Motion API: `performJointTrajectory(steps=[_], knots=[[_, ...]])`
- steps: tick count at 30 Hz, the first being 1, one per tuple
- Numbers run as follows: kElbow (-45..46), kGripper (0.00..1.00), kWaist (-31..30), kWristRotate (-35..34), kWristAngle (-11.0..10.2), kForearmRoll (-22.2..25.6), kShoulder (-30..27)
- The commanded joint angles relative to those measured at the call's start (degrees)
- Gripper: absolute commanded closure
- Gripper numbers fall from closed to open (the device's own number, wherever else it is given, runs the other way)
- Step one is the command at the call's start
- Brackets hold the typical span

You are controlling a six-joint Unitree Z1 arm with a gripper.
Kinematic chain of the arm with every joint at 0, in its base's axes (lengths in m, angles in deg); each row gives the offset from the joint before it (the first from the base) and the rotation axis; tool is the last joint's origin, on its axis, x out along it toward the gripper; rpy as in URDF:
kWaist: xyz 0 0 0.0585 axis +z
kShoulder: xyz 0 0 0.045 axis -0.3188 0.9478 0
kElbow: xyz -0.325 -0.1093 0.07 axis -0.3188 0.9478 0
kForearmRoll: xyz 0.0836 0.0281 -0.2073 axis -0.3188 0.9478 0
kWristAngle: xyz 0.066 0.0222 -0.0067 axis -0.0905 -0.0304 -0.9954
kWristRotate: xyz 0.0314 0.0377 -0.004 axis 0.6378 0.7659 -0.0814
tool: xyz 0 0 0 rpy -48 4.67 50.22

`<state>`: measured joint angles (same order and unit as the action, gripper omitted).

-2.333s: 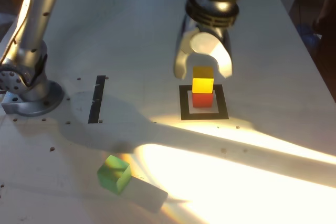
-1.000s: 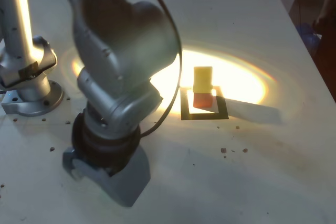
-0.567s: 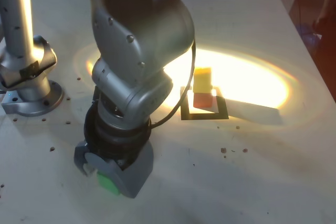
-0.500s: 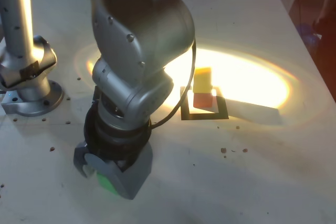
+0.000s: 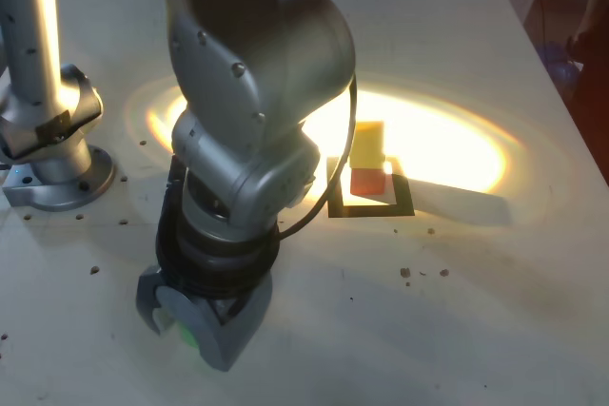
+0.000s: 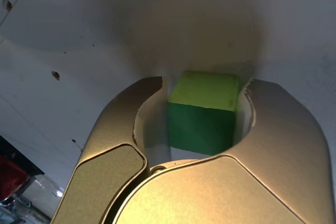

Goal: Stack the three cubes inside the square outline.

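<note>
As clamped: end effector [image 6: 202, 124] around green cube [image 6: 203, 114].

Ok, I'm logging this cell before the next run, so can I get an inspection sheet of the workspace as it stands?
Surface: pale table top, scattered small holes and specks, a bright light patch.
Job's things: small yellow cube sits on small red cube inside black tape square outline; small green cube between the jaws.
Clutter: nothing seen.
Grippers: grey gripper shut on the green cube, low over the table.
Cables: black cable looping beside the arm.
Surroundings: silver arm base on the exterior view's left.
</note>
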<state>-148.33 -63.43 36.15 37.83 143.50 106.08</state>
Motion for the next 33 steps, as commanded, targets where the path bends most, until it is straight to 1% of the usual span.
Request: performJointTrajectory(steps=[1, 5, 8, 11, 13, 15, 17, 19, 21, 25, 27, 29, 32, 33], knots=[[-0.03, 0.67, -0.07, 0.19, 0.53, 0.34, 1.54], [-0.72, 0.75, 0.07, 0.21, 0.48, 1.66, 1.37], [-2.36, 0.78, 0.92, 0.21, -0.66, 5.05, 0.29], [-6.31, 0.79, 2.9, 0.4, -3.17, 11.31, -1.17], [-11.66, 0.79, 5.14, 0.91, -5.44, 17.47, -1.73], [-17.44, 0.79, 7.53, 2.0, -6.8, 22.05, -1.73], [-23.45, 0.79, 10.21, 3.4, -7.47, 25.01, -1.7], [-28.81, 0.79, 13.04, 4.73, -7.55, 26.21, -2.14], [-32.83, 0.79, 15.96, 5.68, -7.4, 26.42, -2.83], [-36.1, 0.8, 22.12, 6.63, -7.62, 26.48, -3.78], [-35.75, 0.8, 25.2, 7.14, -8.49, 26.49, -3.75], [-34.83, 0.81, 27.92, 7.76, -9.86, 26.49, -3.62], [-33.47, 0.82, 31.28, 8.81, -12.05, 26.49, -3.38], [-33.21, 0.82, 31.79, 8.95, -12.37, 26.49, -3.38]])
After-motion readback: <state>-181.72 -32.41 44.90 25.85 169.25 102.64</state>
